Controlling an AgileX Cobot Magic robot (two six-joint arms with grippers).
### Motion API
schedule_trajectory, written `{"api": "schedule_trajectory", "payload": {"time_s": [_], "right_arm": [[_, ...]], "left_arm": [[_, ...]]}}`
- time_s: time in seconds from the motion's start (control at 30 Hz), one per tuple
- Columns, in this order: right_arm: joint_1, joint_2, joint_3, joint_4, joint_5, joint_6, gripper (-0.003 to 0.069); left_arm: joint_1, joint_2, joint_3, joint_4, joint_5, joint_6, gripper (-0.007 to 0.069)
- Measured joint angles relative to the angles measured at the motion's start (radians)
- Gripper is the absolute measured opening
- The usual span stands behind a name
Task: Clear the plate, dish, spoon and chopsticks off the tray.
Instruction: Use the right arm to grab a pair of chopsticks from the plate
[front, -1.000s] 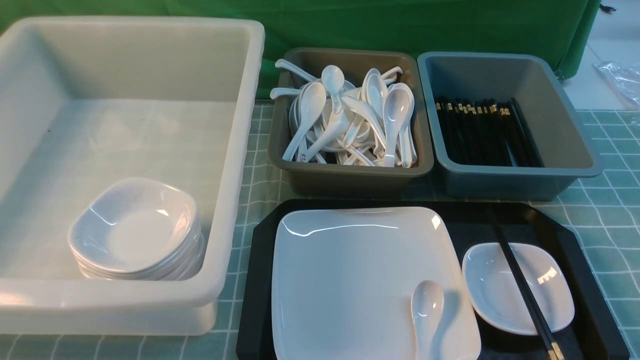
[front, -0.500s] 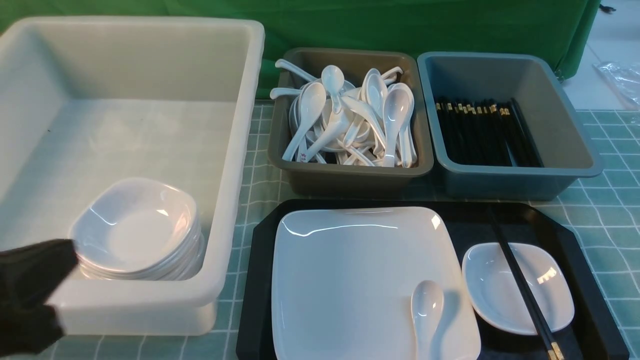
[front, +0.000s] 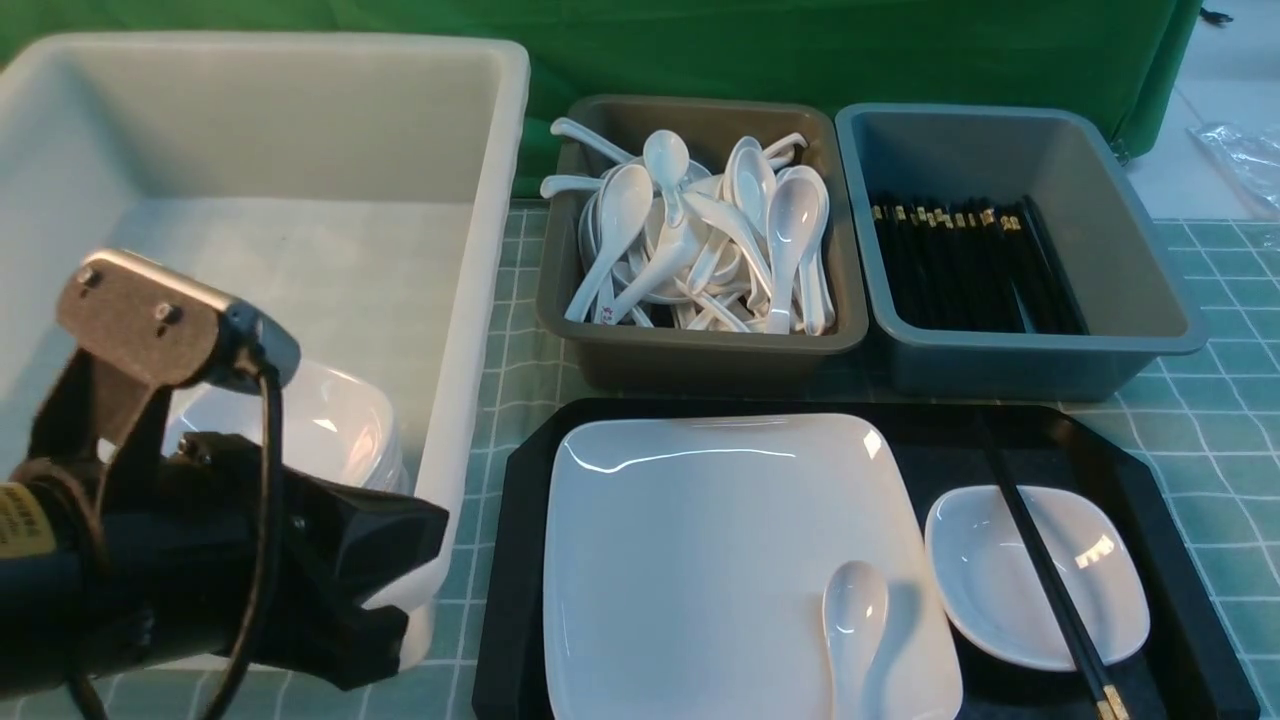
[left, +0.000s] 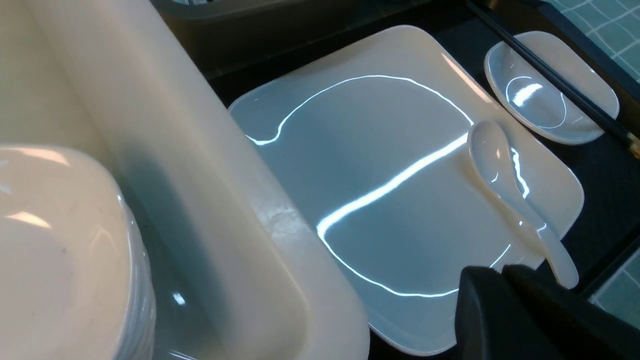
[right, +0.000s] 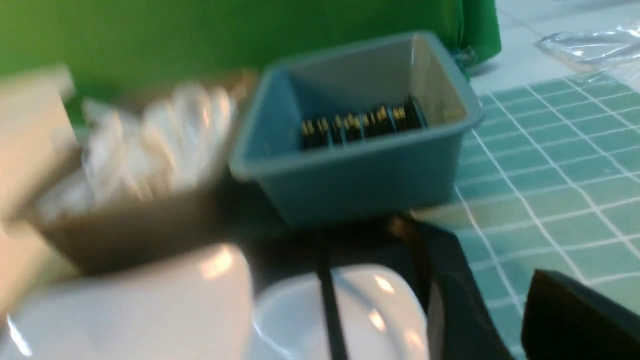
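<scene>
The left fingers (left: 480, 310) are pressed shut and hold nothing. They hang over the near corner of the white tub (front: 470, 300), beside the tray (front: 510, 600). Just ahead of them lies the plate (front: 700, 540). It looks glossy, rigid, probably heavy and slippery, and its thin rim sits low on the tray, so a pinch on the edge nearest those fingers seems the only purchase. The spoon (front: 852, 620) rests on the near right corner of the plate; it is light and slick, best taken across its handle. Farther off sits the dish (front: 975, 590), with the chopsticks (front: 1040, 570) lying loose across it, apt to roll. The right fingers (right: 575, 320) are partly open.
</scene>
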Motion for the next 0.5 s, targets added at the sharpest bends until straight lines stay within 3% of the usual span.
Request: {"api": "schedule_trajectory", "payload": {"time_s": [0.1, 0.2, 0.5], "right_arm": [[0.0, 0.0, -0.003, 0.005, -0.068, 0.109, 0.024], [0.0, 0.057, -0.1, 0.006, 0.08, 0.148, 0.0218], [0.014, 0.794, -0.652, 0.008, 0.735, -0.219, 0.0221]], "left_arm": [[0.0, 0.0, 0.0, -0.001, -0.036, 0.004, 0.0017], [0.0, 0.0, 0.0, -0.001, -0.066, 0.005, 0.0017], [0.0, -0.015, 0.0, -0.028, -0.088, 0.04, 0.0017]]}}
